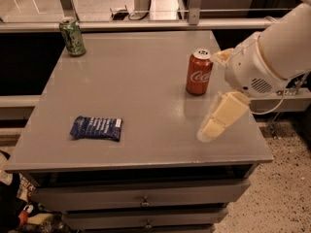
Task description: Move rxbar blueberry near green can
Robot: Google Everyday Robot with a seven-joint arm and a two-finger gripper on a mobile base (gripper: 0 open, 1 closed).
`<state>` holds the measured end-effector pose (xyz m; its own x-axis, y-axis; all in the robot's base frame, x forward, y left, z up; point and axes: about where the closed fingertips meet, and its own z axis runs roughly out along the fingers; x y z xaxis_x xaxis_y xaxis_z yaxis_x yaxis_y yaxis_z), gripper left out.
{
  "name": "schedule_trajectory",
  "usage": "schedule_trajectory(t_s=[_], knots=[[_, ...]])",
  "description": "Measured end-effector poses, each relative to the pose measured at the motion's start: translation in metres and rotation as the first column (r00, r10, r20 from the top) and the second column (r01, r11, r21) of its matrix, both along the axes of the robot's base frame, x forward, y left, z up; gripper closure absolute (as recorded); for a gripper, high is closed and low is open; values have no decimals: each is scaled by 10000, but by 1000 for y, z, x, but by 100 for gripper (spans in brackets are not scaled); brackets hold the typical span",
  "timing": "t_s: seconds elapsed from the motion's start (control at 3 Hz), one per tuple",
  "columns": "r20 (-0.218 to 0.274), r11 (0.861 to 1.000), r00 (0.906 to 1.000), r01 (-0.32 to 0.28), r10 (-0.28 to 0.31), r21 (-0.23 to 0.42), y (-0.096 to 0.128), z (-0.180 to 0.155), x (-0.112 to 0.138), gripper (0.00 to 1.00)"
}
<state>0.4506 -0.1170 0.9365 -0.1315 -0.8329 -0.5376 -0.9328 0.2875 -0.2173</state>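
Lower left of the frame, flat on the desk (pixel 146 101): the rxbar blueberry (pixel 96 128), long side running across the picture, crimped ends at left and right, nothing touching it. Upper left, near the desk's far corner: the green can (pixel 72 36), upright, well apart from the bar. Right of centre: a red Coca-Cola can (pixel 199 73), upright. Just below and right of that can: the gripper (pixel 210 129), over the right part of the desk, tilted down toward lower left, well apart from the bar. Wide open; nothing seen in its hold.

Probably light and thin, with a soft, crinkly, slick wrapper over a fairly firm bar. Likely to slide on the smooth desk top rather than lift if nudged from one side. Best taken from above, across the short width, near the middle of its length, coming down close to the desk to catch both long edges. Better to avoid the crimped ends: flimsy, apt to fold or slip out. Little squeeze needed. The reach to lower left is under way; not yet begun: the lift, the carry to just beside the green can without knocking it.
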Motion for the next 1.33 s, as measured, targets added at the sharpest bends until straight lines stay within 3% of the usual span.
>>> schedule_trajectory(t_s=[0.33,0.67,1.0,1.33], knots=[[166,9886,9999,-43,18,1506,27,-6,12,0],[-141,9611,9996,-191,239,2754,67,-31,17,0],[-438,9475,9981,-273,435,3187,88,-48,13,0],[-492,9447,9977,-288,474,3267,92,-51,13,0]])
